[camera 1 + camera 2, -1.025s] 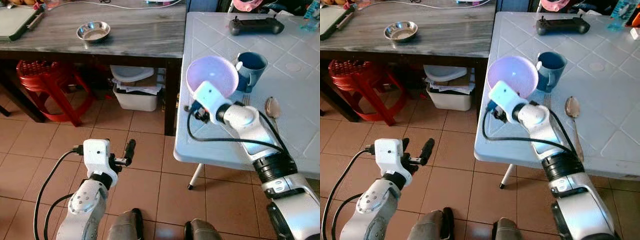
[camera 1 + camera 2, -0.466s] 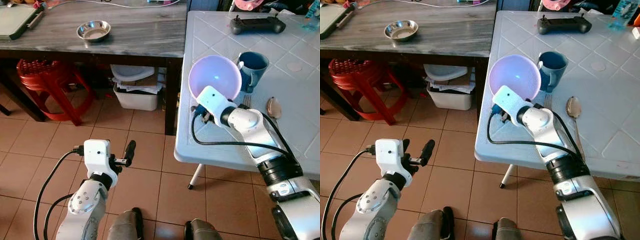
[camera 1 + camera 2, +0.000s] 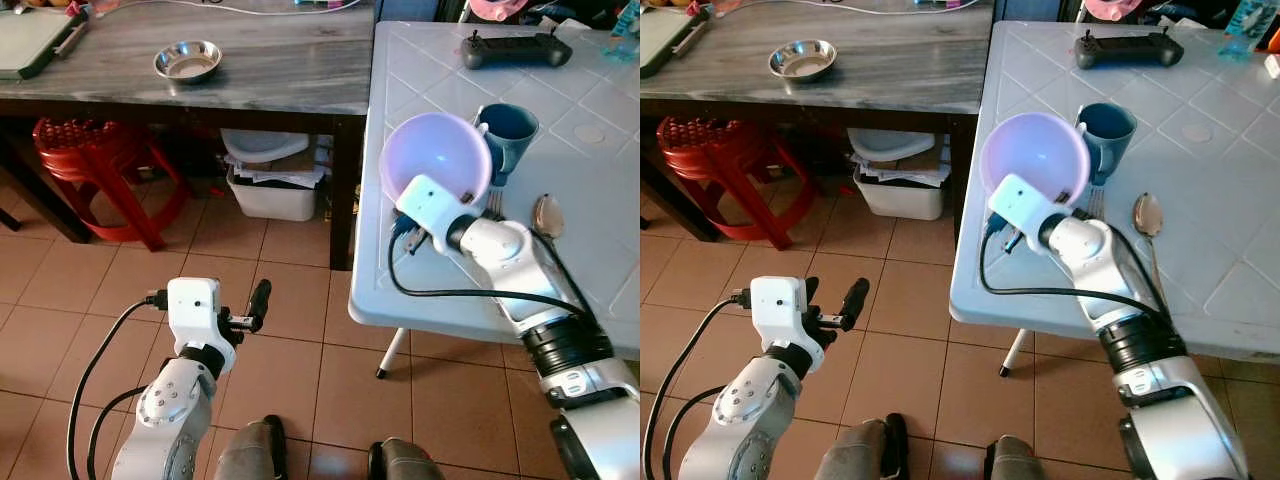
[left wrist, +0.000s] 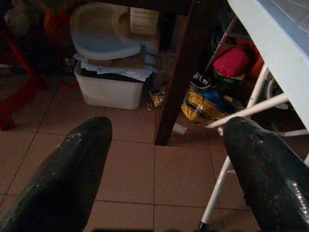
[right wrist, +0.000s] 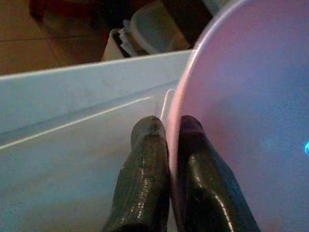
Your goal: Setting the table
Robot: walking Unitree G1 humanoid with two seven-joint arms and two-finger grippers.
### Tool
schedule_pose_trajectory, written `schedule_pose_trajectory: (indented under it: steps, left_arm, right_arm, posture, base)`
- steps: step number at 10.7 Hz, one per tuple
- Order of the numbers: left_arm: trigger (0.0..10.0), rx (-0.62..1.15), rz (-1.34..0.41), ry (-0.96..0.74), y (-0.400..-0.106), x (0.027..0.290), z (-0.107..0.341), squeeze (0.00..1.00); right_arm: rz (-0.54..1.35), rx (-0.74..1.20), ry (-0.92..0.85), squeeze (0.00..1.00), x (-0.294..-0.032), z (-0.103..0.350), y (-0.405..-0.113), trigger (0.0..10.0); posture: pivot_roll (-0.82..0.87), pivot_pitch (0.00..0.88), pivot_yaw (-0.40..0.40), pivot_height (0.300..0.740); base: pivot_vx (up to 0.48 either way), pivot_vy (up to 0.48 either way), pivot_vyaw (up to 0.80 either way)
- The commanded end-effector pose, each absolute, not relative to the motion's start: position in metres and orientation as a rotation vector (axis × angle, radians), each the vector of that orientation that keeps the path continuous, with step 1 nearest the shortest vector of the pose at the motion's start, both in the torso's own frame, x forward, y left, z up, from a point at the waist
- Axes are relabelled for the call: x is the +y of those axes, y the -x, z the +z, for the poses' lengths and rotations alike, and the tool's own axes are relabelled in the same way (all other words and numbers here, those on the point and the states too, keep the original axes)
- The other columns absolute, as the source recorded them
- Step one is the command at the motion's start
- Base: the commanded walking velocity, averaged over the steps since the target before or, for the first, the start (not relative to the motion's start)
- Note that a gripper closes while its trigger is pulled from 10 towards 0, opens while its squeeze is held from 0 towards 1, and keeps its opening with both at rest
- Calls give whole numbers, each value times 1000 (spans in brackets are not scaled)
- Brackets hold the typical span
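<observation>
Head views bright, evenly daylit, sharp; soft shadow under the dark grey wooden bench [image 3: 200, 70]. Wrist views dim, murky. Small glare spot inside the pale lilac plastic bowl [image 3: 436, 160].

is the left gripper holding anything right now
No, the left gripper hangs open over the tiled floor with nothing between its black fingers.

no text, label, brand or number can be read on anything here.
</observation>
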State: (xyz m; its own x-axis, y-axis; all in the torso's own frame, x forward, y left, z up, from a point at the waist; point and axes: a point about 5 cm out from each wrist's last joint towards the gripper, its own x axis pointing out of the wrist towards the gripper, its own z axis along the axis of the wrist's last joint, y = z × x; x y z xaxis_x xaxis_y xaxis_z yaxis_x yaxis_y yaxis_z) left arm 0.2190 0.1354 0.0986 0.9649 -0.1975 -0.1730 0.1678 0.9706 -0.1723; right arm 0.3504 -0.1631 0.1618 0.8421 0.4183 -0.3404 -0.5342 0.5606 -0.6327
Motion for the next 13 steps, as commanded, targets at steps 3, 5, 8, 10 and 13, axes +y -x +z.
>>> schedule_pose_trajectory:
  steps: [3, 5, 8, 10, 13]
  left_arm:
    - [10000, 187, -148, 136, -220, 140, 97, 0]
    - [10000, 170, -114, 111, -223, 144, 99, 0]
    - [10000, 104, -71, 67, -236, 148, 106, 0]
    - [10000, 59, -65, 31, -245, 147, 111, 0]
    - [10000, 50, -112, -4, -245, 136, 107, 0]
  right_arm:
    - [546, 71, 750, 0, -153, 160, -342, 0]
    - [534, -71, 696, 0, -139, 169, -333, 0]
    - [493, -221, 547, 0, -115, 173, -305, 0]
    - [400, -214, 389, 0, -117, 170, -293, 0]
    - [336, -177, 300, 0, -121, 164, -288, 0]
  posture:
    - [-3, 136, 59, 740]
    - [-2, 124, 54, 740]
    - [-16, 99, 40, 740]
    - [-25, 75, 36, 740]
    - [-46, 52, 42, 740]
  base:
    - [0, 0, 0]
    - [0, 456, 0]
    - [0, 480, 0]
    - [0, 480, 0]
    - [0, 451, 0]
